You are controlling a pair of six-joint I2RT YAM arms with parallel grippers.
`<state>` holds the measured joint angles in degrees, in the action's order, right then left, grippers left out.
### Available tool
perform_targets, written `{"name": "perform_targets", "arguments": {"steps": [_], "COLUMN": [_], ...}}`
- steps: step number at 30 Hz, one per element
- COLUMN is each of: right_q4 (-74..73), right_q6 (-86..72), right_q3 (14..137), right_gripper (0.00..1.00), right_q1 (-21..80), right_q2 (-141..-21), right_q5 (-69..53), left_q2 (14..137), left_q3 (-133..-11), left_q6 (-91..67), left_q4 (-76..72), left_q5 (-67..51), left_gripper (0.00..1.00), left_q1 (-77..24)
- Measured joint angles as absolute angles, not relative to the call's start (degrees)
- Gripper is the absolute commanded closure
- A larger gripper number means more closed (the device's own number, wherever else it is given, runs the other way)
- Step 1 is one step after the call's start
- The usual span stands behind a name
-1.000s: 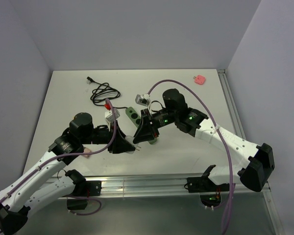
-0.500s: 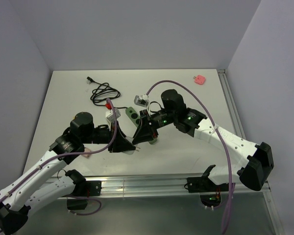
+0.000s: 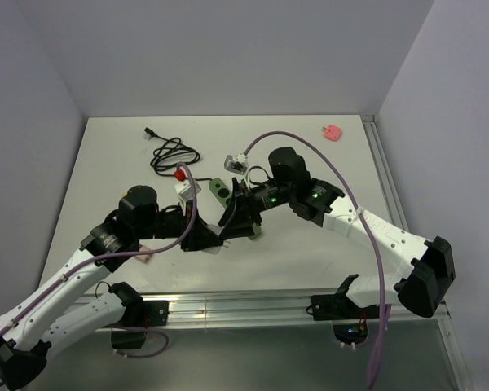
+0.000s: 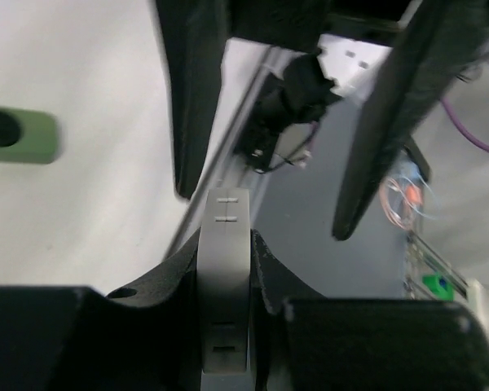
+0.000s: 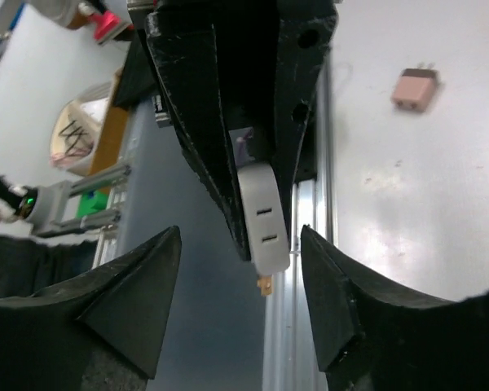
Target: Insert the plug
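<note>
Two-gripper handover, apparently, under way near socket (image 4: 16, 135). Plug (image 5: 263, 220) clamped in left gripper (image 3: 214, 243), prongs (image 5: 265, 286) outward. Right gripper (image 3: 231, 226) spread wide, holding nothing, facing plug. Next: back right gripper away, keep plug in left, then align prongs with socket

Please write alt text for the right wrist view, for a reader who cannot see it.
The left gripper pinches a white plug, brass prongs toward the camera, framed by the open right gripper. A pink plug lies on the table at the upper right.
</note>
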<state>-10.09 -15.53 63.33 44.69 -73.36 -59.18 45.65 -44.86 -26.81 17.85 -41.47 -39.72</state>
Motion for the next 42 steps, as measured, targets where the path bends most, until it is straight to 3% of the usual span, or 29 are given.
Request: {"name": "perform_targets", "arguments": {"steps": [10,18,25,42], "right_q4": [-13.8,-15.7,-17.2,-9.6], "right_q6": [-19.8,-23.3,-22.9,-23.9], "right_q3": [60.8,48.8,46.4,37.8], "right_gripper": [0.29,0.30,0.31,0.33], "right_q1": [36.9,36.7,37.5,39.2], "right_q2": [-64.9,-61.4,-61.4,-61.7], "right_q5": [-40.4,-32.5,-32.0,-37.2], "left_q2": [50.9,63.5,68.9,79.2], "left_q3": [-52.7,-59.6,-65.4,-69.4], "left_q6": [-26.3,-24.2,-19.0,-2.4], "left_q4": [29.7,40.4,45.4,43.4], "left_q5": [-21.6,-8.2,3.3,4.1], "left_gripper": [1.00,1.00,1.00,1.00], "left_q1": [-38.6,-21.8,-14.7,3.5]}}
